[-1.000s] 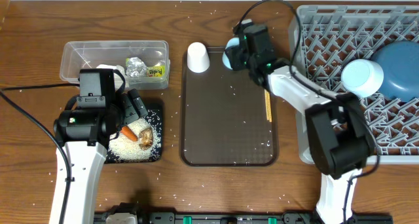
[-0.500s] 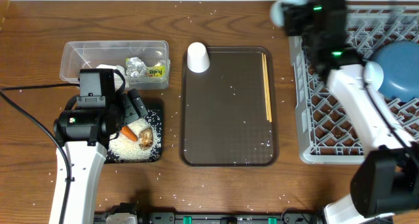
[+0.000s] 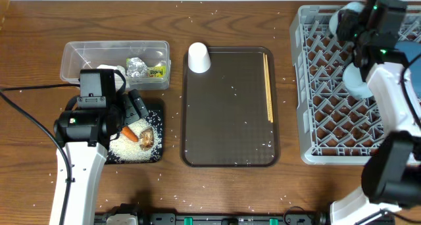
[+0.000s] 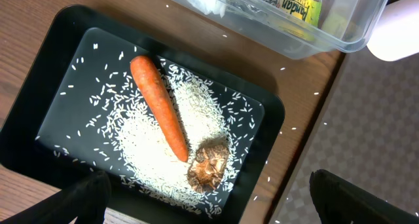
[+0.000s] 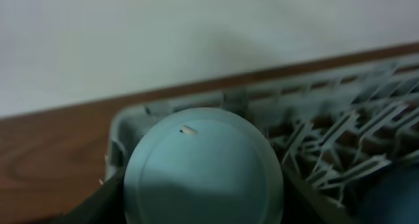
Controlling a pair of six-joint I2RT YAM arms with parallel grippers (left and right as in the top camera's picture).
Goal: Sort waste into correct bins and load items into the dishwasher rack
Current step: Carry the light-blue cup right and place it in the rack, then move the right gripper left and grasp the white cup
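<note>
Right pincer (image 3: 355,21) grasping small light-blue cup (image 5: 203,162) above dishwasher rack's (image 3: 329,120) far-left corner, cup base facing wrist. Left pincer (image 4: 209,198) released, well apart from rack, leftward.

Brown serving tray (image 3: 227,120) flat at middle of wooden table (image 3: 26,54), rounded corners, low raised rim. Thin black cable (image 3: 20,89) trails across table's left side. Pale wall (image 5: 196,34) behind far edge.

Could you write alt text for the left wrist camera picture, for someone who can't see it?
An orange carrot lies on loose white rice beside a brown food lump in a shallow black rectangular tray. Beyond it stands a clear rectangular plastic tub holding a green-yellow packet. The left gripper hangs open.
</note>
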